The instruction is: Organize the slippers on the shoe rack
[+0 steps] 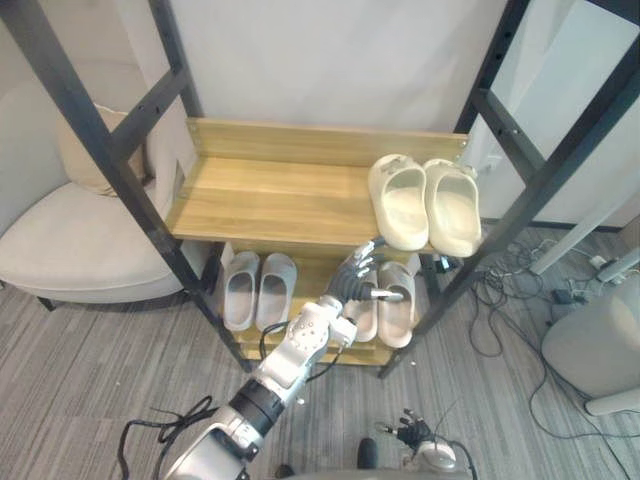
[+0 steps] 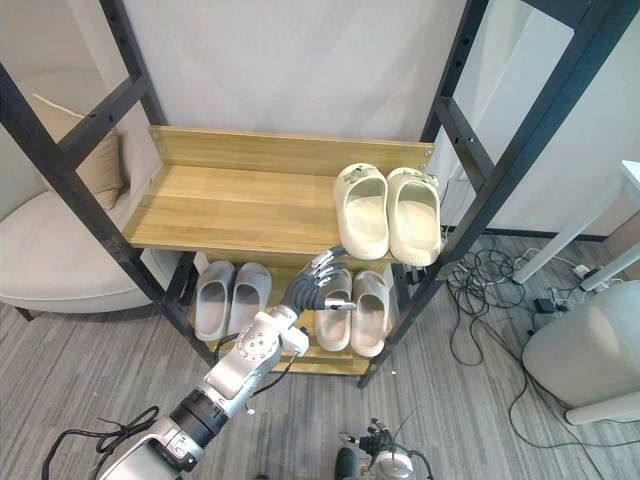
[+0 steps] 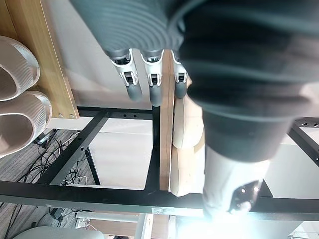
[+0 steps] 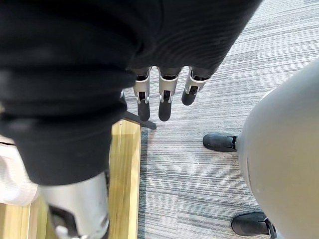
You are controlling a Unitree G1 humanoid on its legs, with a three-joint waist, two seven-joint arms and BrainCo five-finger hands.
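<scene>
On the lower shelf (image 1: 312, 268), pale beige slippers (image 1: 397, 310) lie paired beside the open-fingered left hand (image 1: 352, 278).

Grey striped carpet (image 1: 80, 380); cream armchair (image 1: 70, 240) left; white wall (image 1: 320, 60) behind.

Bare upper shelf (image 1: 270, 200) left of cream slippers (image 1: 425, 205); black posts (image 1: 100, 150) at both sides.

no readable text, no labels, no numbers (on any surface)
</scene>
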